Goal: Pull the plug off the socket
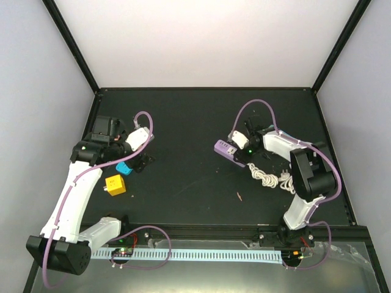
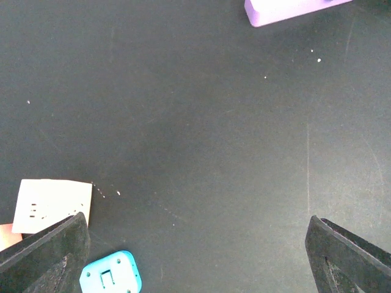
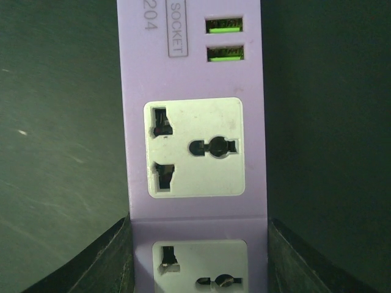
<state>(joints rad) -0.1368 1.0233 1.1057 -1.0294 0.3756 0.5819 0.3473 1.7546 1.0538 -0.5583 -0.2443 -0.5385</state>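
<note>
R tool (image 3: 198, 244) clamped on sides of purple power strip (image 3: 192, 73), sockets (image 3: 193, 146) seen empty, white coiled plug lead (image 1: 263, 176) on bench (image 1: 195, 122) just beside strip, L tool (image 2: 195, 256) wide open, holding nothing, near blue block (image 2: 110, 278)

The top camera, fixed above and behind the arm bases, looks down on the whole black table (image 1: 201, 116) from far off. The left wrist camera hangs well above the table's left part, facing down and across it toward the right, with the spread fingers of the left gripper (image 2: 195, 223) filling its bottom corners. The right wrist camera sits very close over the purple power strip (image 3: 192, 61), looking straight down along its length, with the right gripper (image 3: 198, 223) pressed to both its sides. All three views share the power strip (image 1: 227, 149) (image 2: 287, 11); the top and left wrist views also share a blue piece (image 1: 124, 168) (image 2: 111, 278).
</note>
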